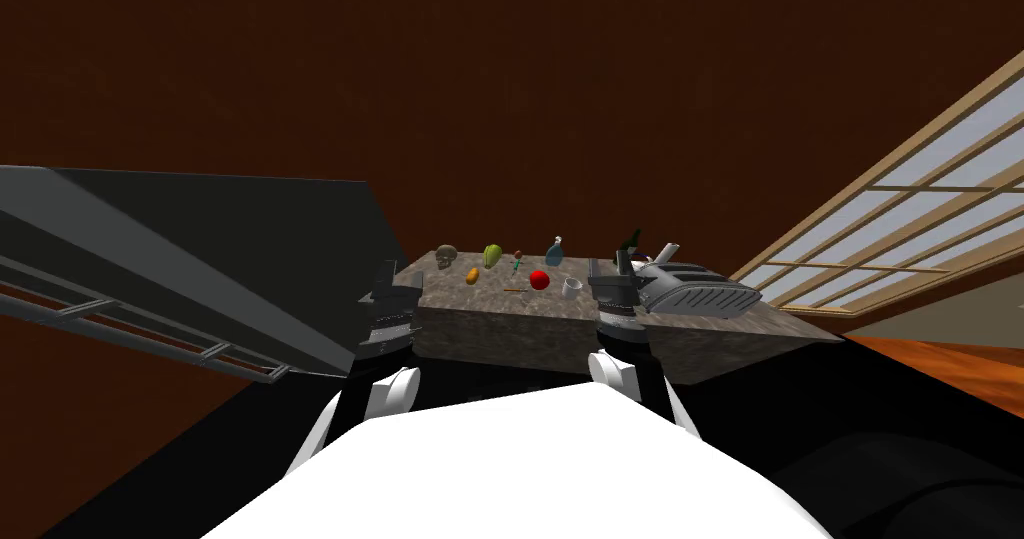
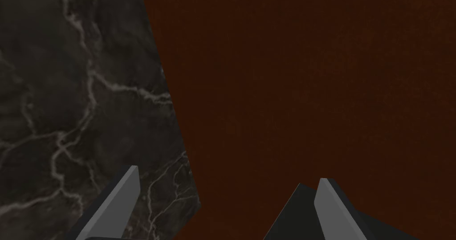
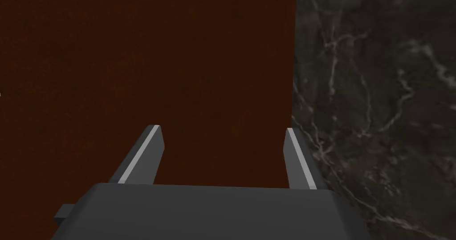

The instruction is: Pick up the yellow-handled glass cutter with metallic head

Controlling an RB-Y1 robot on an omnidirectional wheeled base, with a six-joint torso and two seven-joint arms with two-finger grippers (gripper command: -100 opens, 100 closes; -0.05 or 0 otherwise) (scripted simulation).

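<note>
My left pincer (image 2: 225, 208) hangs at the left end of the dark, stone-looking surface with pale veins (image 1: 452, 298). Its two grey fingers stand wide apart and hold nothing. It looks past the edge of the surface at plain dark red-brown. I think it is parked low and off to the side so it bumps nothing.

Going along the surface from the left, I see a grey-brown lump shaped like a skull (image 1: 446, 255). Next come a small orange thing (image 1: 472, 275), a yellow-green thing like a fruit (image 1: 492, 255) and a tiny dark red and green thing (image 1: 517, 259).

Just in front of that last one lies a thin brownish-yellow stick (image 1: 515, 290). It lies flat on the surface, close beside a round red ball (image 1: 539, 280). I think this stick is the glass cutter. It is so small here that I cannot tell its handle from its metal head.

After it come a pale blue bottle (image 1: 554, 253), a small white cup (image 1: 571, 287), a dark green bottle (image 1: 631, 241) and a big grey toaster (image 1: 700, 291).

My right pincer (image 3: 220, 158) sits at the front edge, right next to the toaster. Its fingers are spread and it holds nothing too. That arm covers part of the toaster's near end.

The stick lies between my two arms, well apart from both. The ball is so close that I would have to come in with care.
</note>
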